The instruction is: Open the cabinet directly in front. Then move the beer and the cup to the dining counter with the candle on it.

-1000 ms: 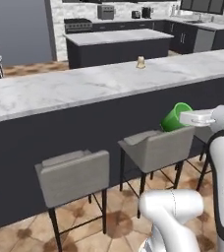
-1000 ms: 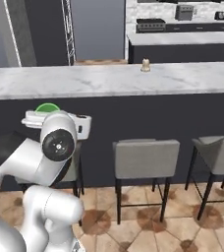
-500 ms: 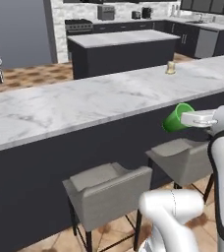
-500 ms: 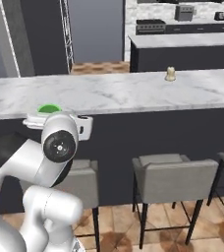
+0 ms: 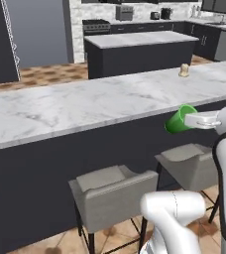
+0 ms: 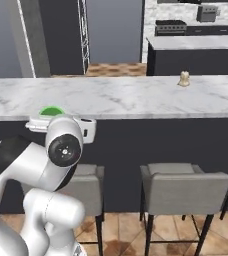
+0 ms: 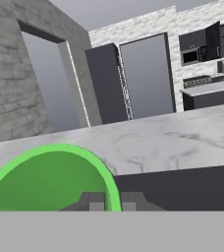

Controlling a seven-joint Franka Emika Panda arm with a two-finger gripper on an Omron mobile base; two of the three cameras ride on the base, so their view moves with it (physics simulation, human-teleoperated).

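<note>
The bright-green cup (image 5: pixel 177 120) hangs tilted on its side at counter height, just in front of the dining counter's (image 5: pixel 85 106) near edge. My gripper (image 5: pixel 188 119) is shut on its rim. In the hand view the cup's rim (image 7: pixel 50 174) curves over my gripper (image 7: pixel 113 202), with the marble top (image 7: pixel 173 142) beyond. From the right base view the cup (image 6: pixel 50 111) peeks above my wrist. The small cream candle (image 5: pixel 184 70) (image 6: pixel 184 79) stands on the counter (image 6: pixel 136 97), further right. The beer can't be made out, but the open cabinet is in view at the hand view's upper right.
Grey stools (image 5: pixel 115 191) (image 5: pixel 192 163) (image 6: pixel 183 185) are tucked under the counter's dark base. Behind it stands a shorter marble-topped island (image 5: pixel 135 49) (image 6: pixel 196 50), with a tall grey doorway (image 5: pixel 40 34) to the left. The floor is brown tile.
The whole picture has shifted: the base has driven closer to the counter, and the candle and stools now sit further right in both base views. The cup stays in my shut gripper.
</note>
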